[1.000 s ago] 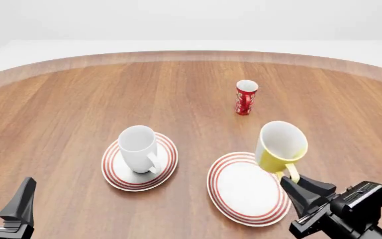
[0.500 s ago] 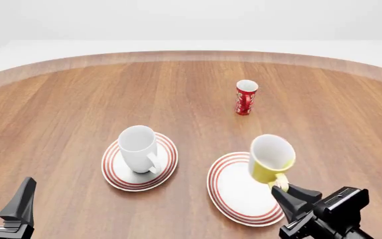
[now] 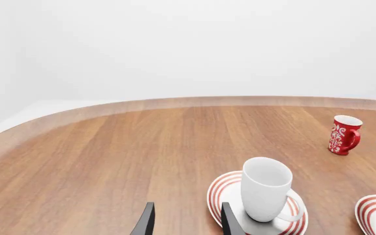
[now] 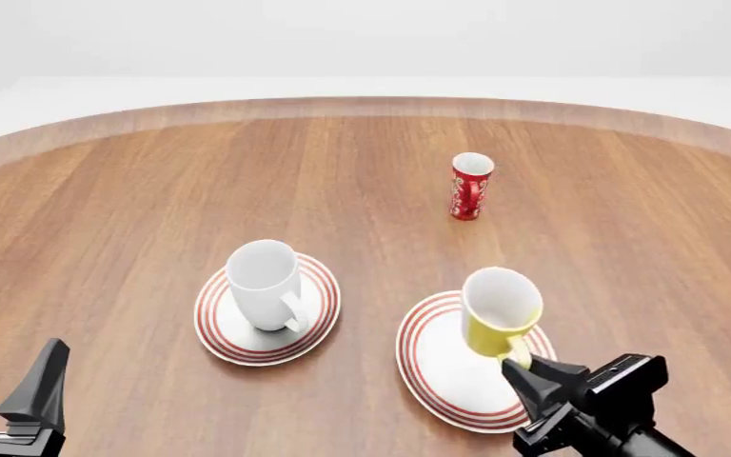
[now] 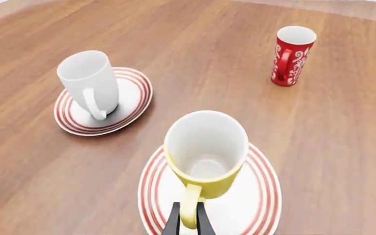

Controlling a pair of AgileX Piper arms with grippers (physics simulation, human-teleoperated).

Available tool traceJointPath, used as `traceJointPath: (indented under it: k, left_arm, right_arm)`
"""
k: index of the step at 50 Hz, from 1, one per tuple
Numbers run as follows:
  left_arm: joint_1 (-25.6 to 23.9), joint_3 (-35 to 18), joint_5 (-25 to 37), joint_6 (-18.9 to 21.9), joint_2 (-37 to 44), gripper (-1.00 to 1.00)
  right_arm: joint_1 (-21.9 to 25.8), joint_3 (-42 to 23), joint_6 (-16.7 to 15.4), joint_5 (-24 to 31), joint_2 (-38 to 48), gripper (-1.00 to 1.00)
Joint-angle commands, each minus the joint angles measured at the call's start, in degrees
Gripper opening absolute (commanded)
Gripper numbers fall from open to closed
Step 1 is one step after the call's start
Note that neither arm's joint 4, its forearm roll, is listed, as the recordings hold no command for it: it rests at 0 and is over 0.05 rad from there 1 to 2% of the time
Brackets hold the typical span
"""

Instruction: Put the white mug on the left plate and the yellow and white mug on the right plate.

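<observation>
The white mug (image 4: 264, 284) stands upright on the left plate (image 4: 208, 322), its handle toward the near side; the left wrist view also shows this mug (image 3: 265, 188) and plate (image 3: 217, 192). The yellow and white mug (image 4: 499, 324) is low over the right plate (image 4: 432, 367), and I cannot tell if they touch. My right gripper (image 4: 525, 367) is shut on its yellow handle, as the right wrist view shows for the gripper (image 5: 188, 221) and mug (image 5: 207, 149). My left gripper (image 4: 8, 354) is open and empty at the near left, apart from the mugs.
A slim red mug (image 4: 471, 186) with white markings stands upright farther back, right of centre, also seen as the red mug (image 5: 293, 55) in the right wrist view. The curved far table edge (image 4: 365, 105) runs across the back.
My right gripper has carried the yellow and white mug left and down, from beside the right plate's far right rim to over the plate. The left arm and white mug have not moved.
</observation>
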Motion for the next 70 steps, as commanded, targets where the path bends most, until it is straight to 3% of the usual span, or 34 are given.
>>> traceJointPath:
  k: [1, 22, 60, 61, 70]
  left_arm:
    - [0.00, 0.00, 0.00, 0.00, 0.00, 1.00]
    - [0.00, 0.00, 0.00, 0.00, 0.00, 1.00]
    - [0.00, 0.00, 0.00, 0.00, 0.00, 1.00]
    - [0.00, 0.00, 0.00, 0.00, 0.00, 1.00]
    - [0.00, 0.00, 0.00, 0.00, 0.00, 1.00]
  right_arm:
    - [-0.05, 0.00, 0.03, -3.69, 4.84, -1.00]
    - [0.38, 0.00, 0.66, -12.24, 15.79, -1.00]
    - [-0.64, 0.00, -0.06, -16.61, 21.81, -1.00]
    - [-0.74, 0.00, 0.04, -16.66, 21.84, 1.00]
    - [-0.86, 0.00, 0.60, -17.33, 22.81, 1.00]
